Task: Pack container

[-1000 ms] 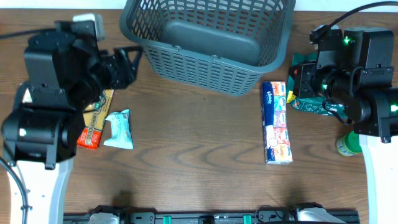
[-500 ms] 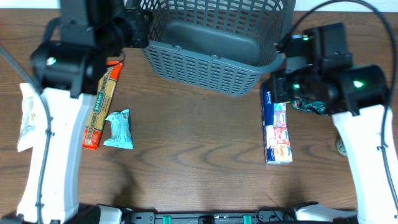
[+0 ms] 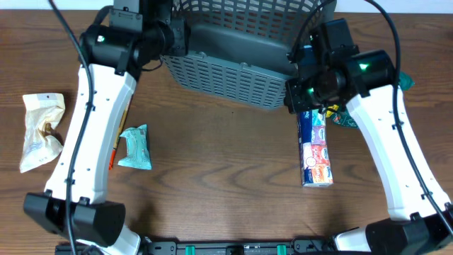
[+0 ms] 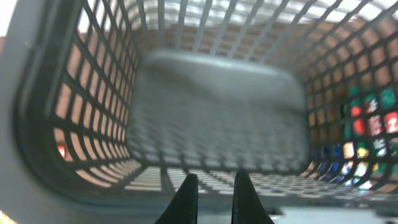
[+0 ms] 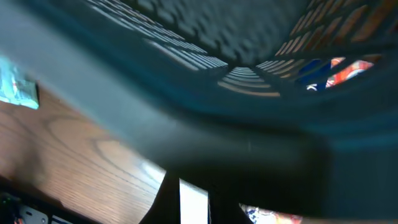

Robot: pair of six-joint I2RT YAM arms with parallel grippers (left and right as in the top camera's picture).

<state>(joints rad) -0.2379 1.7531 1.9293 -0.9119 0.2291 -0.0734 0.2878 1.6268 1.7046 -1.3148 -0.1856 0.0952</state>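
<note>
Arms [image 3: 83, 142] high, left fingers [image 4: 186, 200] slightly apart at container [image 3: 233, 78] rim, right fingers [image 5: 193, 204] opposite.

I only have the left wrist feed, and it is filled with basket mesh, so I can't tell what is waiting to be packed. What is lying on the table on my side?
Observer: A teal packet lies on the table outside the basket, to its left and nearer the robot.
Operator: Anything further out?
Observer: A white and brown packet, crumpled, lies farther left, apart from the teal one.
Operator: And on the other side?
Observer: A long blue, white and red box lies just on the robot's side of the basket's right corner, with its far end under the right arm.
</note>
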